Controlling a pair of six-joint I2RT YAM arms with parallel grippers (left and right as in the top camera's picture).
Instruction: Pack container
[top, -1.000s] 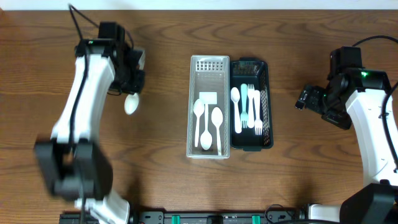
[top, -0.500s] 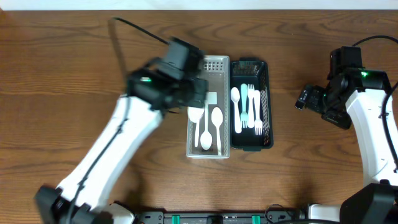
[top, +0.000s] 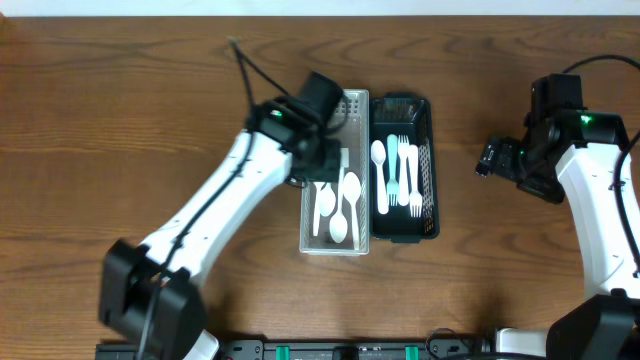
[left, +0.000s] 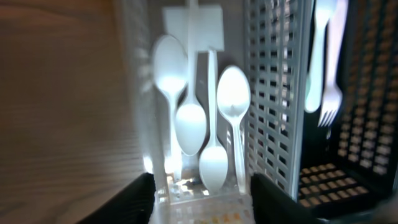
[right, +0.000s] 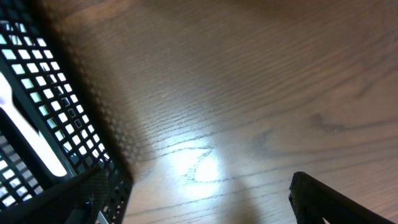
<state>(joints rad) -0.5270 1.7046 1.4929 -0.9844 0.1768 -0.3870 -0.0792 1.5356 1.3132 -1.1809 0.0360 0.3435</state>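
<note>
Finishing the spoon drop, likely: left hand (left: 203, 198) is released and empty, spoons (left: 189, 127) just ahead inside the clear tray (top: 335, 249); next, lift straight out without clipping the rim.

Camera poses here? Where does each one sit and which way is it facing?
Overhead: fixed above the table, looking straight down; shows left arm, right arm, clear bin, black basket.
Left wrist: on the left arm over the clear bin, looking down at its spoons; own jaws open at the bottom edge.
Right wrist: on the right arm, facing bare table beside the black basket; own jaws open at the bottom corners.
Shared: the black basket appears in all three.
</note>
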